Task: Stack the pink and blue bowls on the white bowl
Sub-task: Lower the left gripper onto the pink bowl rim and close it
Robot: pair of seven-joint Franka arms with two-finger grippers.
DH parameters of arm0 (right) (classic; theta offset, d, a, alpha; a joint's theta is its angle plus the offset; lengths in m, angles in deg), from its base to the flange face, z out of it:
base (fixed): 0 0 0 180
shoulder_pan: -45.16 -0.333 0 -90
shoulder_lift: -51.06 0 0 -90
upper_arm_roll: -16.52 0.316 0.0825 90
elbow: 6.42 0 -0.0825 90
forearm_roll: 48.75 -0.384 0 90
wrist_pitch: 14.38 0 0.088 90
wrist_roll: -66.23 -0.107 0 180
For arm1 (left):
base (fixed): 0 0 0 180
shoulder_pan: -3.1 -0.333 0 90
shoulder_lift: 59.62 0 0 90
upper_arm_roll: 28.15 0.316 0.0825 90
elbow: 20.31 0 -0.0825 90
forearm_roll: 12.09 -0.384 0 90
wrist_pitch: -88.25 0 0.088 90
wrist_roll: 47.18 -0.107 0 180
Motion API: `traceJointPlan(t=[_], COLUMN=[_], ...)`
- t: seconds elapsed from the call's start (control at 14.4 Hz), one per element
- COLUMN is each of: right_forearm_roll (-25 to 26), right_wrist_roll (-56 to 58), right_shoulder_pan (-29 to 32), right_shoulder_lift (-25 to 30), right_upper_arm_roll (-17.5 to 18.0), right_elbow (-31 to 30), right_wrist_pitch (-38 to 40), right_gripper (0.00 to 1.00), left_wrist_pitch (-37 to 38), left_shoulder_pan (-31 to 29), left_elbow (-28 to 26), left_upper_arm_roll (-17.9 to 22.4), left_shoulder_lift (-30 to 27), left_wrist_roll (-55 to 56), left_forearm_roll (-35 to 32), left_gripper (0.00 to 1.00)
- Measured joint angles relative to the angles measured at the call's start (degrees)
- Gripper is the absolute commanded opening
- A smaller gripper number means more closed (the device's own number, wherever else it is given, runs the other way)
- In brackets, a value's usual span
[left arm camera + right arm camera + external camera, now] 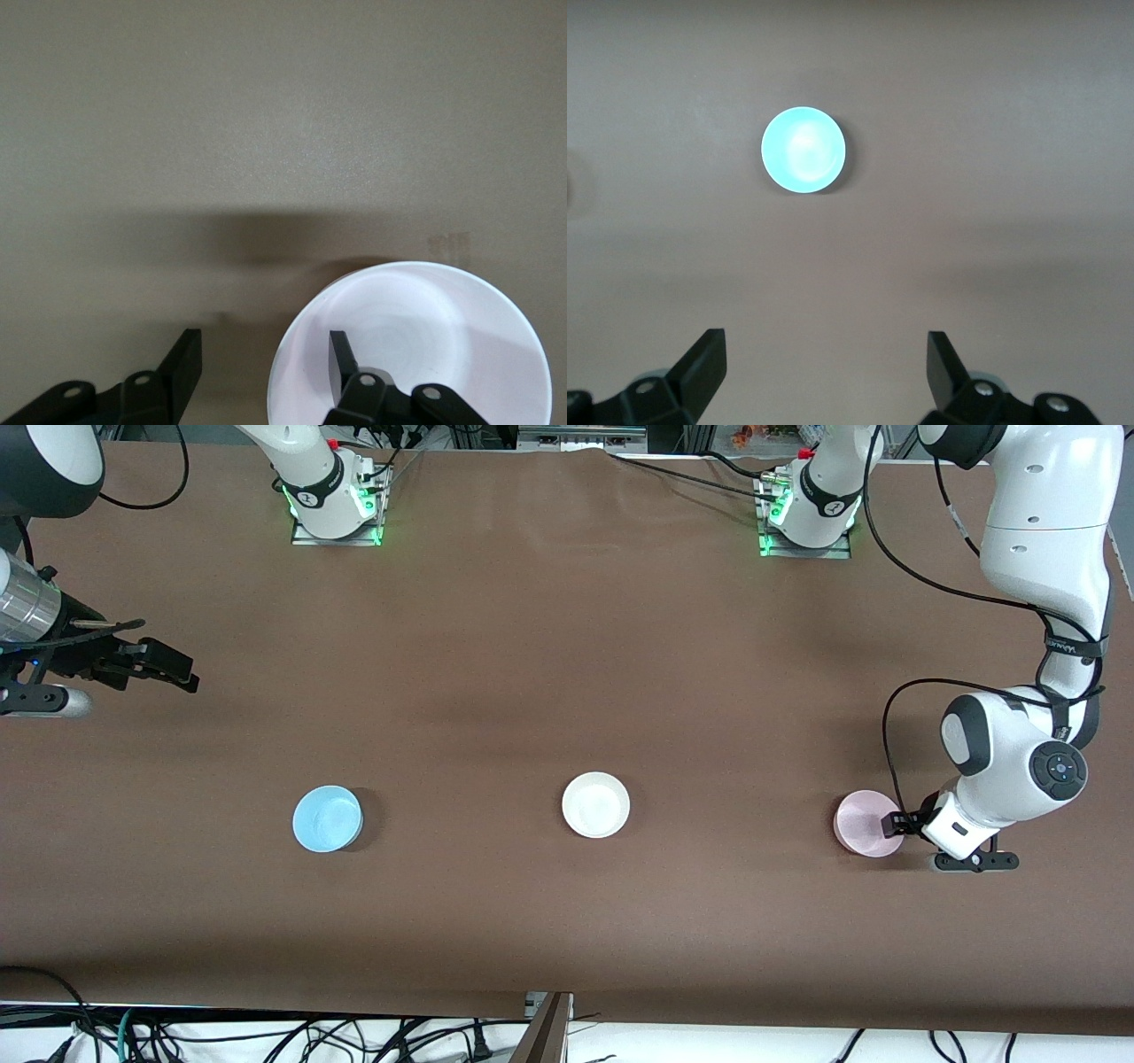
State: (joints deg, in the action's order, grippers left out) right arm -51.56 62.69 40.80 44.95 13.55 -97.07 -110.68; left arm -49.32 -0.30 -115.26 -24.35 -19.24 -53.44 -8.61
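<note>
Pink bowl [864,821]: sits on the desk [567,646] toward the left arm's end, well apart from the white bowl [595,804] and level with it in distance from the front camera; not yet lifted.

Left claw [897,824]: low at the pink bowl's rim, one finger [341,359] inside the bowl and the other outside, the jaws spread with the wall between them and not visibly pinching it in the wrist view.

White bowl: alone at the middle of the desk, with nothing stacked in it.

Blue bowl [327,817]: on the desk toward the right arm's end, well apart from the white bowl and about as near the front camera; untouched.

Right claw [164,666]: waits in the air above bare desk at the right arm's end, spread wide and holding nothing, with the blue bowl in its wrist view.

Done so far: nothing stacked; all three bowls stand separately in a row.

Step in hand: by the look of it, the grasp on the pink bowl's rim.

Left to do: judged from this layout, lift the pink bowl and seat it in the white bowl, then do the same with the blue bowl.
</note>
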Motion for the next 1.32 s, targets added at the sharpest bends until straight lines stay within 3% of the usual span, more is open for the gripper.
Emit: traceJointPlan(t=[0.55, 1.04, 1.32], right_forearm_roll=[0.0, 0.0, 0.0], right_wrist_roll=[0.0, 0.0, 0.0], right_shoulder_pan=[-0.1, -0.1, -0.1], right_shoulder_lift=[0.0, 0.0, 0.0], right_upper_arm_roll=[0.7, 0.7, 0.8], right_elbow=[0.1, 0.1, 0.1], right_wrist_pitch=[-0.1, -0.1, -0.9], right_gripper=[1.00, 1.00, 1.00], left_wrist_pitch=[0.0, -0.1, -1.0], left_shoulder_pan=[0.0, 0.0, 0.0], left_elbow=[-3.7, -6.1, -7.1], left_upper_arm_roll=[0.0, 0.0, -0.4], left_shoulder_lift=[-2.9, -4.4, -4.4], left_wrist_roll=[-0.9, -1.0, -1.1], left_forearm_roll=[0.0, 0.0, 0.0], left_gripper=[0.37, 0.29, 0.17])
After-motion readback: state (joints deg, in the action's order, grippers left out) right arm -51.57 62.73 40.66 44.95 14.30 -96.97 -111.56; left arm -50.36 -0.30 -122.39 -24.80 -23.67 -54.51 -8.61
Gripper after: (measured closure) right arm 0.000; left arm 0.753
